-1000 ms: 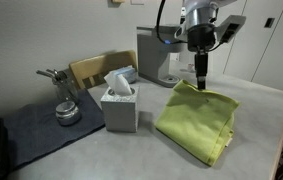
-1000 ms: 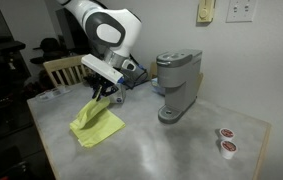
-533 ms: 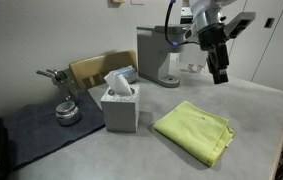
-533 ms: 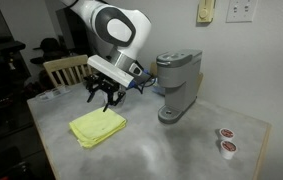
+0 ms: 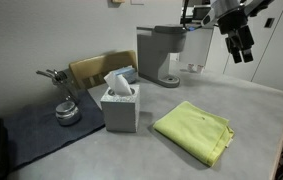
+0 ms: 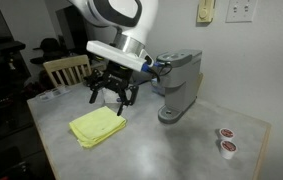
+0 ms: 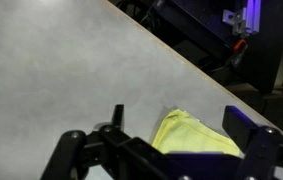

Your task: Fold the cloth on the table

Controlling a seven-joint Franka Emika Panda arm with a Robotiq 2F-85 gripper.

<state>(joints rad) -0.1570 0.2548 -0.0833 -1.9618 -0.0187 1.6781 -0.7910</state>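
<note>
The yellow-green cloth (image 5: 196,130) lies folded flat on the light grey table (image 5: 251,105), right of the tissue box; it also shows as the cloth (image 6: 98,127) and the cloth (image 7: 191,135). My gripper (image 5: 243,52) hangs high above the table, well above and behind the cloth, with its jaws open and nothing between them. In an exterior view the gripper (image 6: 112,97) hovers over the cloth with its fingers spread. From the wrist, the gripper (image 7: 176,150) straddles the view of the cloth far below.
A tissue box (image 5: 120,104) stands left of the cloth. A grey coffee machine (image 5: 160,55) is at the back, a dark mat (image 5: 36,125) with a metal pot (image 5: 67,112) at the left, a wooden chair back (image 5: 96,68) behind. Small pods (image 6: 226,140) lie near the table's edge.
The gripper let go of the cloth's raised edge, opened wide and rose up and away. The cloth dropped into a flat fold on the table.
</note>
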